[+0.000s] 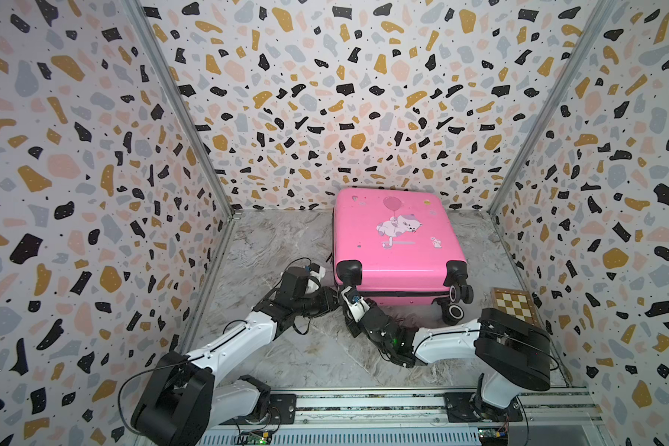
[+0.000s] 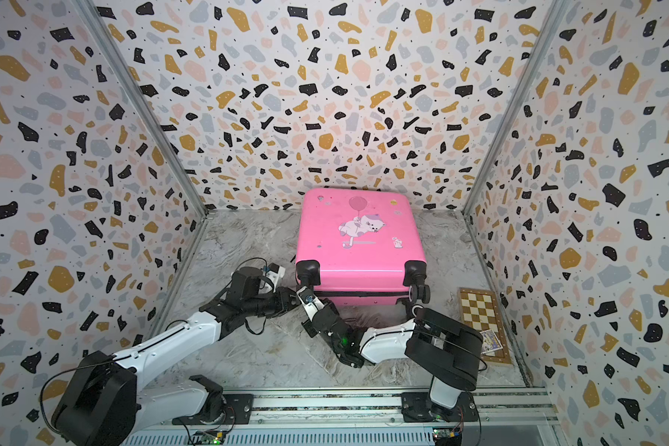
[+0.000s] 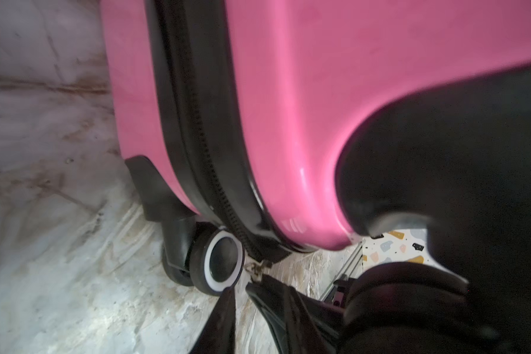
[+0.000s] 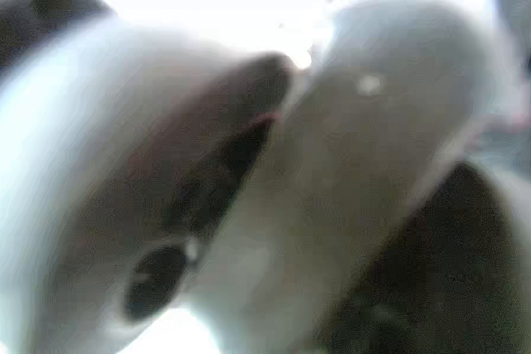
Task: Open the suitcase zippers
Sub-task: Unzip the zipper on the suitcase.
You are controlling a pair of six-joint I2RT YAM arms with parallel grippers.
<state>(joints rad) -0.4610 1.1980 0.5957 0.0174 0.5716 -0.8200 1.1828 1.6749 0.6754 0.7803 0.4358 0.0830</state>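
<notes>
The pink suitcase (image 1: 394, 239) (image 2: 360, 239) lies flat at the back of the floor, its wheels toward the front. The black zipper band (image 3: 203, 147) runs between its two shells and looks closed along the stretch I see. Both arms meet at the near left corner. My left gripper (image 3: 241, 286) (image 1: 335, 302) is partly open, and a small metal zipper pull (image 3: 256, 269) runs into its tips, just past the white-rimmed wheel (image 3: 221, 263). My right gripper (image 1: 344, 290) points nearly level under the same corner's wheel housing. Its fingers are hidden and the right wrist view is only blur.
A wooden chessboard (image 1: 514, 305) (image 2: 483, 324) lies flat by the right wall, near the suitcase's right wheels (image 1: 460, 293). Patterned walls close in the back and both sides. The arm rail (image 1: 364, 405) runs along the front edge.
</notes>
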